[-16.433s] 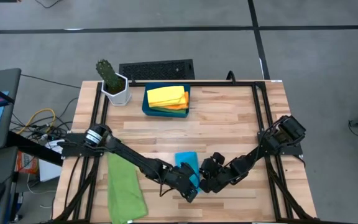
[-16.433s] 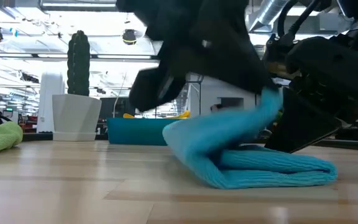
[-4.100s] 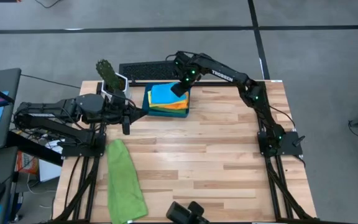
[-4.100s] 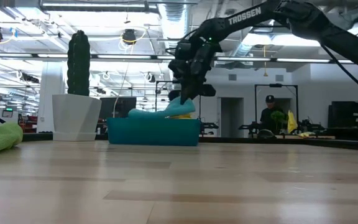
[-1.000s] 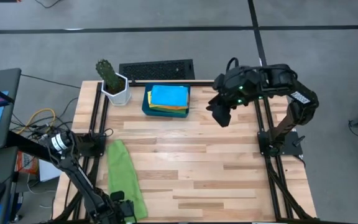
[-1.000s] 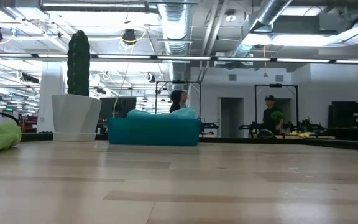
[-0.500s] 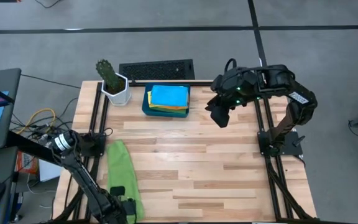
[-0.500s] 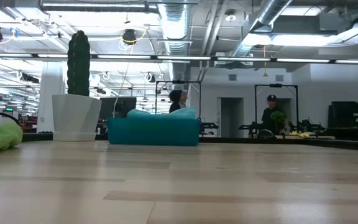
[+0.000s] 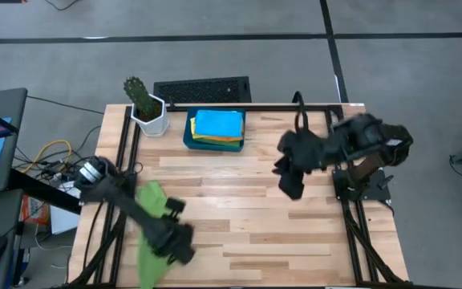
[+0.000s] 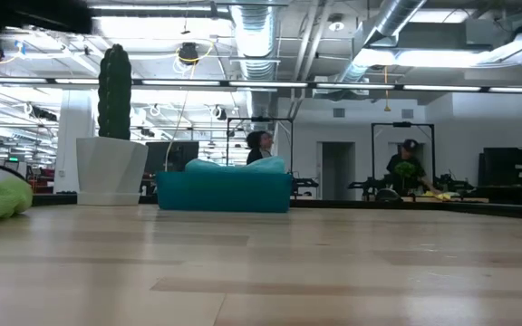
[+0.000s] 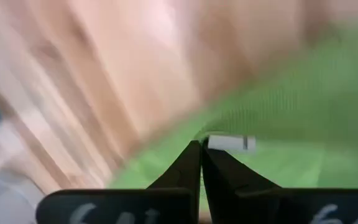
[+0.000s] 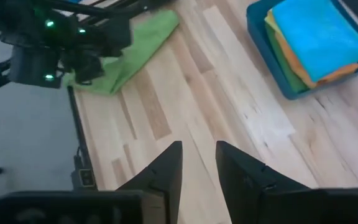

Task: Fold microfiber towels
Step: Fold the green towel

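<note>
Left gripper [image 9: 176, 241] clenched on green towel [image 9: 149, 241] at table's [image 9: 279, 233] near-left area, per left wrist view. Right gripper [image 9: 291, 181] held above table's right side, fingers parted, nothing grasped. Sky-blue towel [image 9: 218, 124] stacked topmost in teal tray [image 9: 188, 136] beside potted cactus [image 9: 143, 104].

We see a green towel [image 9: 152, 210] at the black left fingers [image 11: 194, 167], a sky-blue towel [image 9: 218, 123] over orange, and a teal tray [image 9: 188, 136].
</note>
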Robot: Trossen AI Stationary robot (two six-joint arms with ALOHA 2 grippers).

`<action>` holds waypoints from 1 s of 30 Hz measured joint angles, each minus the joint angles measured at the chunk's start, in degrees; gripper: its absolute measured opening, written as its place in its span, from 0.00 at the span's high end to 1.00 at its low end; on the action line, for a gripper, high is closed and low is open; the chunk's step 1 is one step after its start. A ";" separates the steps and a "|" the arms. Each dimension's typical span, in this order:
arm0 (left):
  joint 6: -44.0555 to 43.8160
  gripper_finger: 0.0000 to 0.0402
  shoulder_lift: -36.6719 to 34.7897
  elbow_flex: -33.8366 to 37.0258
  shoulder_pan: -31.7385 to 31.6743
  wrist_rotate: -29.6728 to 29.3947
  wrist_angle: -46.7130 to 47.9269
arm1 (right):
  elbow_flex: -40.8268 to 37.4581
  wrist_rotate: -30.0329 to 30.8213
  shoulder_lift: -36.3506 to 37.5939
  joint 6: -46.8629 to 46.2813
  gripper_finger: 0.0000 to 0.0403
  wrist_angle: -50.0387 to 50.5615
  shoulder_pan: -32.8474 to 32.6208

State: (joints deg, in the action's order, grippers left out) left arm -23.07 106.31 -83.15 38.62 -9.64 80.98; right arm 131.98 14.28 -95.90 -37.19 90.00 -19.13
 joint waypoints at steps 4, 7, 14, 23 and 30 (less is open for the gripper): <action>4.96 1.00 -1.56 0.00 -10.25 -1.66 -7.49 | -2.94 6.16 0.07 -8.69 0.70 0.01 -6.85; 7.42 1.00 -1.78 -0.68 -17.75 -0.28 -13.80 | -5.58 10.37 0.11 -16.54 0.70 0.00 -11.52; 5.52 1.00 -1.36 -8.68 -31.80 5.14 -29.43 | -14.08 18.63 0.17 -34.02 0.70 0.00 -19.55; 0.11 1.00 -1.30 -20.83 -45.13 23.17 -37.36 | -22.20 25.61 0.17 -52.85 0.70 -0.13 -24.08; -1.04 1.00 -1.36 -26.11 -52.97 23.58 -29.51 | -32.76 23.15 0.04 -60.50 0.62 -0.40 -22.64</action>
State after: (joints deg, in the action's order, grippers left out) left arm -24.11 104.95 -109.27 -14.35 13.94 51.47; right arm 99.22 37.43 -95.86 -97.69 89.60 -41.78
